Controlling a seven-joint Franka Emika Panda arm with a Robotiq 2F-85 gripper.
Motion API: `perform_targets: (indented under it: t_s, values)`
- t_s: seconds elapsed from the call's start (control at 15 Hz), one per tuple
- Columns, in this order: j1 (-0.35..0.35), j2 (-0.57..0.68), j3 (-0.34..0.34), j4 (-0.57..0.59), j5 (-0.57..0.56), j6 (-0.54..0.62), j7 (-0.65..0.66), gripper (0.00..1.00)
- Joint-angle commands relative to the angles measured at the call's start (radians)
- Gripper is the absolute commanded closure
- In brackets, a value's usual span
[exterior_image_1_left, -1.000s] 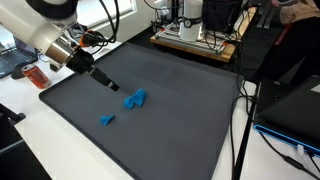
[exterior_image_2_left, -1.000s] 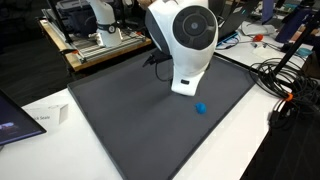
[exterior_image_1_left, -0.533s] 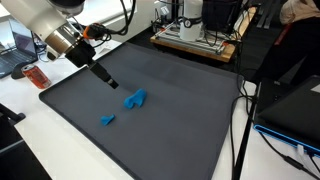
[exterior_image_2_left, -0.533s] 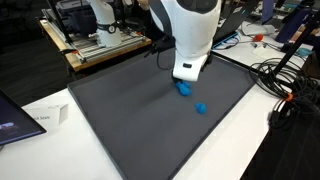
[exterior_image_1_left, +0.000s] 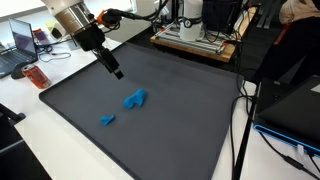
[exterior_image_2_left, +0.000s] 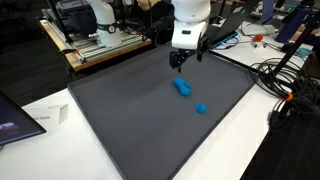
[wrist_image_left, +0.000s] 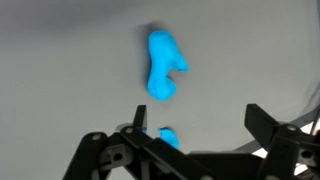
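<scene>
A larger blue piece (exterior_image_1_left: 135, 99) (exterior_image_2_left: 183, 87) lies on the dark grey mat (exterior_image_1_left: 180, 120) (exterior_image_2_left: 130, 120). A smaller blue piece (exterior_image_1_left: 106, 120) (exterior_image_2_left: 201, 108) lies apart from it. My gripper (exterior_image_1_left: 116, 72) (exterior_image_2_left: 189, 60) hangs in the air above the mat, well clear of both pieces. In the wrist view the gripper (wrist_image_left: 197, 118) is open with nothing between its fingers. The larger piece (wrist_image_left: 162, 67) shows far below, and the smaller piece (wrist_image_left: 166, 137) peeks out beside one finger.
A wooden board with equipment (exterior_image_1_left: 195, 40) stands beyond the mat's far edge. An orange object (exterior_image_1_left: 36, 76) and a laptop (exterior_image_1_left: 20, 45) sit off one side. Cables (exterior_image_2_left: 285, 80) trail off another side. A paper slip (exterior_image_2_left: 40, 118) lies near a corner.
The arm has risen and drawn back from the blue pieces over the last second. The larger piece, hidden behind the arm in one outside view a second ago, is now in plain sight. The jaws stayed open.
</scene>
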Motion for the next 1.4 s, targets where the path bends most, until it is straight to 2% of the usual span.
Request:
perform_targets:
  t_s: [0.0,0.27,0.6,0.93,1.33]
  values:
    - [0.059,-0.183,-0.031,-0.243,-0.055,0.159,0.037,0.00]
    - [0.108,-0.316,-0.043,-0.438,-0.123,0.317,0.121,0.00]
    - [0.169,-0.411,-0.061,-0.581,-0.264,0.447,0.332,0.00]
    - [0.210,-0.431,-0.068,-0.615,-0.420,0.460,0.558,0.00]
    - [0.259,-0.392,-0.054,-0.574,-0.576,0.407,0.752,0.00]
